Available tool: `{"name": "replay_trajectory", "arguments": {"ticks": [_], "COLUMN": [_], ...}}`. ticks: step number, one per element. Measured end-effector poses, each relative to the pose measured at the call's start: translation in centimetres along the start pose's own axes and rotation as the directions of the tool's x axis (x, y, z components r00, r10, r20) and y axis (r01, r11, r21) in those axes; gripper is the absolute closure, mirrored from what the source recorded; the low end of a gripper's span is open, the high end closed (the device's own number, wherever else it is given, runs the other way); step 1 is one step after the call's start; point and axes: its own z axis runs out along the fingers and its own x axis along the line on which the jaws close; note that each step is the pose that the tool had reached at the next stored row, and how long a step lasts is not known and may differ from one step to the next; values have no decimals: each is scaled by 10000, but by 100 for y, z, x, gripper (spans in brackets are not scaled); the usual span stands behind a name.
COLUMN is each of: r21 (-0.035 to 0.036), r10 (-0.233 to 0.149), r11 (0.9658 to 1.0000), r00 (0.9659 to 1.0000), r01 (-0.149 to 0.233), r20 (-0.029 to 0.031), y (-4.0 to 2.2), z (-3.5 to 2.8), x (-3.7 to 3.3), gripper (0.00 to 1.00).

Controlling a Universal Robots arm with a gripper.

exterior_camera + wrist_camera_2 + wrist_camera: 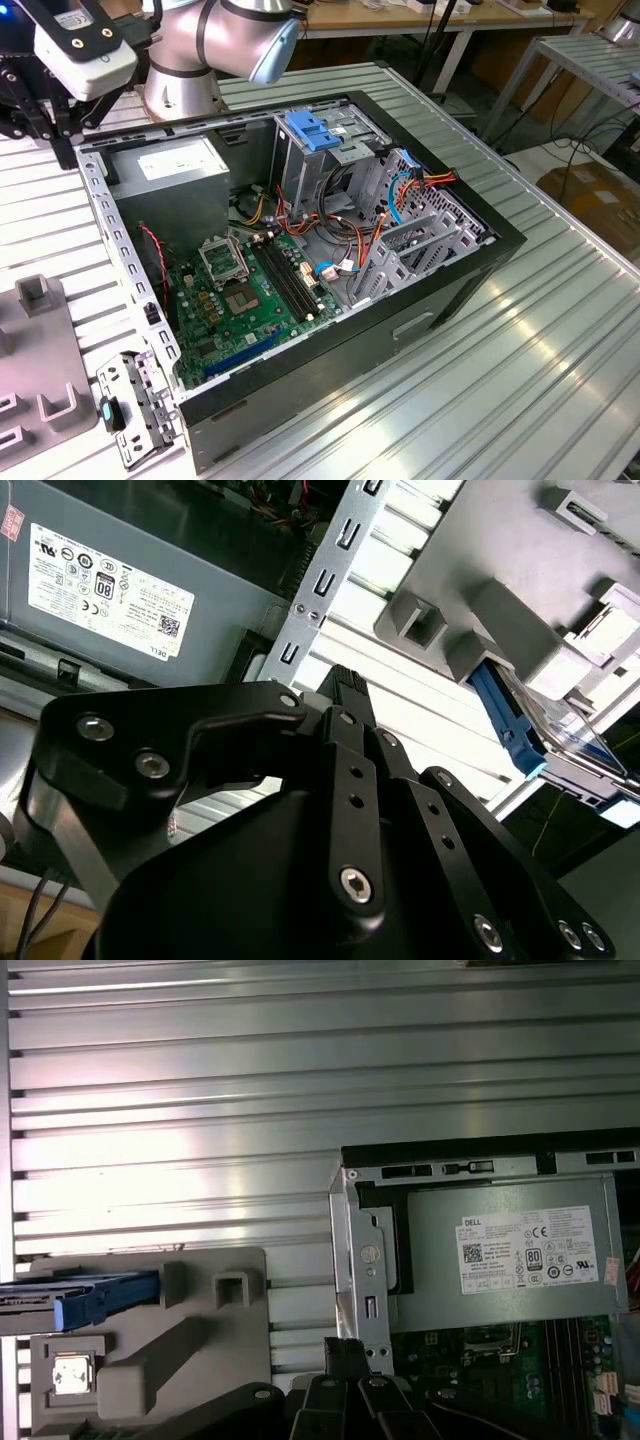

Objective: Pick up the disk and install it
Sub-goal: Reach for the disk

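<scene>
Since the disk (100, 1298) sits slotted in a grey holder (200, 1360), your claw (345, 1358), now shut, risks striking its posts.

Exterior view: high up, angled down, mid range, whole open computer case (400, 330) and worktop (520, 380) in shot. First wrist view: straight down from above. Second wrist view: closer, slanted. Both wrist views share power supply (510, 1260) (110, 590), grey holder (190, 1330) (500, 610), disk (105, 1300) (505, 725).
</scene>
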Motion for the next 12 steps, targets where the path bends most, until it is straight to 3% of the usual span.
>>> {"name": "replay_trajectory", "arguments": {"ticks": [12], "r21": [0], "r10": [-1], "r11": [10000], "r00": [10000], "r01": [1], "r20": [0], "y": [14], "z": [-3], "x": [209], "gripper": [89]}}
